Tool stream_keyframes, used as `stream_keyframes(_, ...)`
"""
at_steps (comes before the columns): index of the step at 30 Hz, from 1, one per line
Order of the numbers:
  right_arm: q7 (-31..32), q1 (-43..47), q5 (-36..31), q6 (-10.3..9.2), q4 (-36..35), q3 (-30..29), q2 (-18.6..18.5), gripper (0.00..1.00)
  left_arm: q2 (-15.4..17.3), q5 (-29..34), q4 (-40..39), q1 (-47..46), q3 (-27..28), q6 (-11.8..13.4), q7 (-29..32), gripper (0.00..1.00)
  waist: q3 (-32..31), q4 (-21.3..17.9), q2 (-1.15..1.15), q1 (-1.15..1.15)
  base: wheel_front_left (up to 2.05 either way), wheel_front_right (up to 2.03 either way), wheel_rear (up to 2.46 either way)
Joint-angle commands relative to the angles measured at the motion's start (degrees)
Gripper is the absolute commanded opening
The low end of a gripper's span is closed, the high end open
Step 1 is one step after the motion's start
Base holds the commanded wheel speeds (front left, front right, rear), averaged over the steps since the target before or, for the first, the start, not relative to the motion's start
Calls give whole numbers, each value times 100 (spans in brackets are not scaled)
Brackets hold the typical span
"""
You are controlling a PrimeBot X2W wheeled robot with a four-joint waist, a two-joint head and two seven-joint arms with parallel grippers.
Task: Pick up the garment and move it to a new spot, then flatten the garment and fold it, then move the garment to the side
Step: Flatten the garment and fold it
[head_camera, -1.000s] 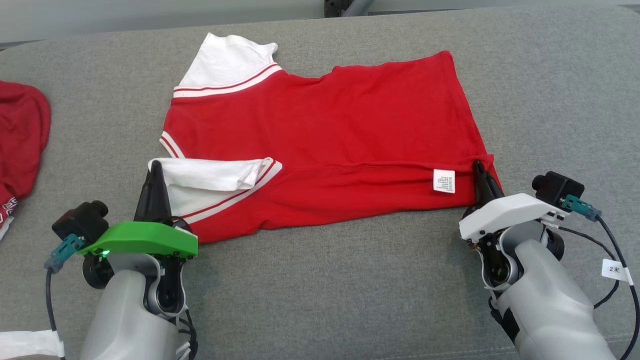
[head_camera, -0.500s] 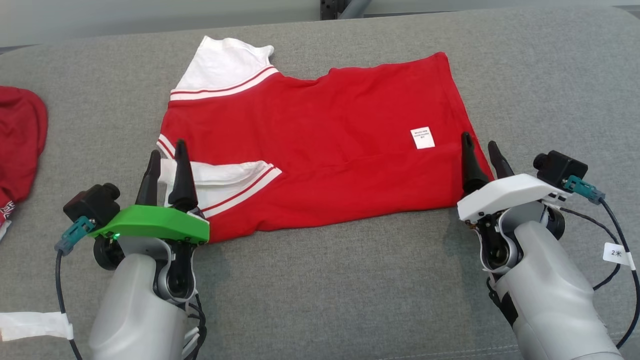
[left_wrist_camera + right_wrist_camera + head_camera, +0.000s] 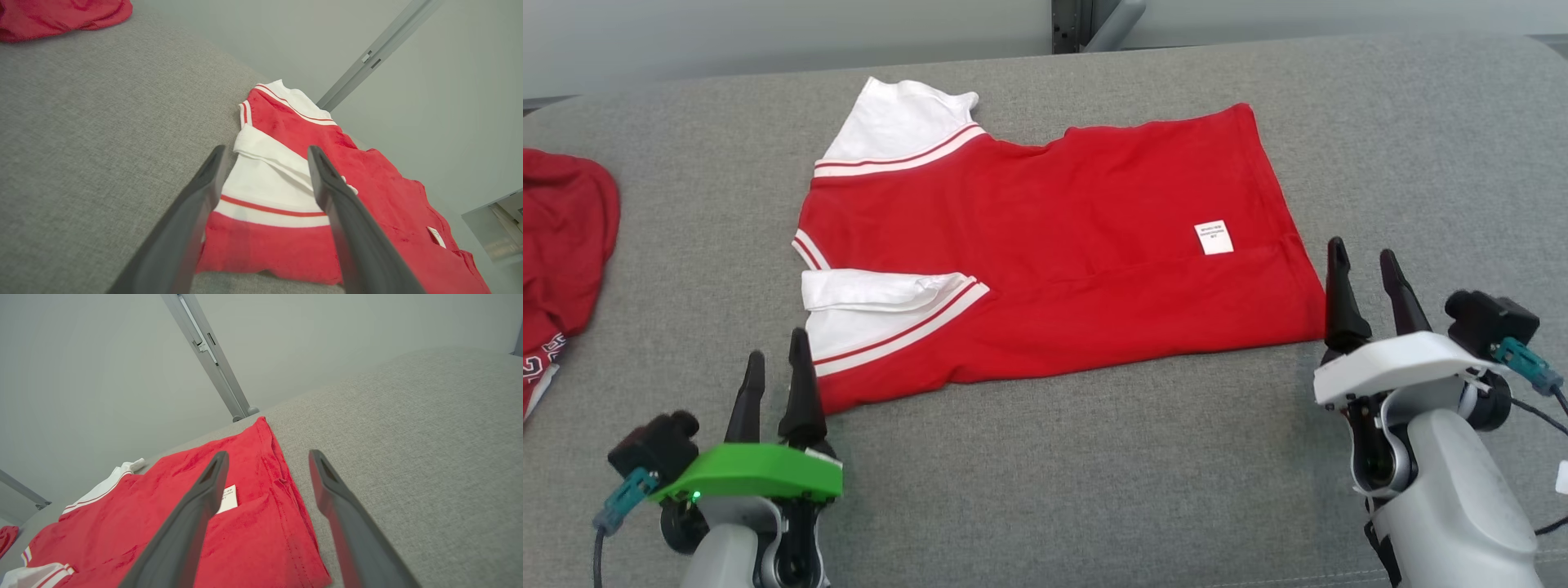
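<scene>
Garment [image 3: 1054,245], a red shirt with white sleeves, lies spread near the middle of the grey upholstered surface [image 3: 1094,457]. It seems to be folded once along its length: the near white sleeve [image 3: 882,306] lies doubled over the red body, and a small care label [image 3: 1214,238] faces up close to the hem [image 3: 1286,212]. The left gripper [image 3: 778,347] sits just short of the near sleeve corner with its jaws wide and empty, and its wrist view looks between them at the white cloth. The right gripper [image 3: 1361,249] stands just beside the near hem corner, its jaws likewise wide and holding nothing. Neither appears to touch the fabric. The shirt looks light, soft and limp, with no stiffness of its own, so lifted at one point it would likely sag, bunch and lose the fold. It is probably best taken at two edges together, the sleeve end and the hem end, pinching every layer. The rough upholstery may drag on the cloth if it is slid rather than lifted. Another red cloth [image 3: 564,229] lies well apart at the left edge.
</scene>
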Motion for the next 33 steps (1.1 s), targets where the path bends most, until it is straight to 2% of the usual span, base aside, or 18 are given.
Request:
stream_keyframes(1, -23, 198, -128, -4, -125, -75, -12, 100, 64, 2, 14, 170, 61, 12, -3, 100, -52, 22, 41, 0, 0, 0, 0)
stream_keyframes(8, -22, 850, -97, -4, -591, -234, -11, 100, 145, -205, 282, 659, -66, 12, 141, 100, -111, 32, 41, 0, 0, 0, 0)
stream_keyframes(14, -23, 1012, -79, -4, -712, -207, -10, 100, 192, -277, 422, 612, -195, 63, 425, 100, -37, -28, 41, 0, 0, 0, 0)
stream_keyframes(20, -22, 920, -236, -4, -694, -159, -10, 100, 246, -273, 674, 316, -195, 240, 618, 100, 75, -127, 41, 0, 0, 0, 0)
stream_keyframes(24, -23, 835, -565, -4, -346, -199, -10, 100, 290, -273, 836, 136, -228, 265, 730, 100, 144, -179, 41, 0, 0, 0, 0)
stream_keyframes(25, -22, 782, -669, -4, -206, -189, -7, 100, 308, -244, 874, 99, -243, 278, 763, 87, 162, -190, 41, 0, 0, 0, 0)
stream_keyframes(26, -22, 639, -808, -4, 49, -156, -10, 100, 332, -197, 952, 44, -282, 310, 809, 47, 188, -201, 41, 0, 0, 0, 0)
stream_keyframes(28, -22, 494, -867, -4, 343, -92, -9, 100, 341, -160, 1014, -5, -325, 321, 848, 26, 211, -204, 41, 0, 0, 0, 0)
stream_keyframes(29, -21, 401, -890, -4, 480, -60, -10, 100, 341, -136, 1035, -26, -352, 317, 855, 10, 221, -201, 41, 0, 0, 0, 0)
stream_keyframes(30, -15, 311, -923, -4, 624, -30, -10, 100, 335, -117, 1049, -42, -386, 313, 868, 0, 228, -195, 41, 0, 0, 0, 0)
stream_keyframes(33, -9, 62, -1030, -4, 1040, -34, -11, 100, 331, -88, 1060, -85, -473, 290, 857, 0, 233, -150, 41, 0, 0, 0, 0)
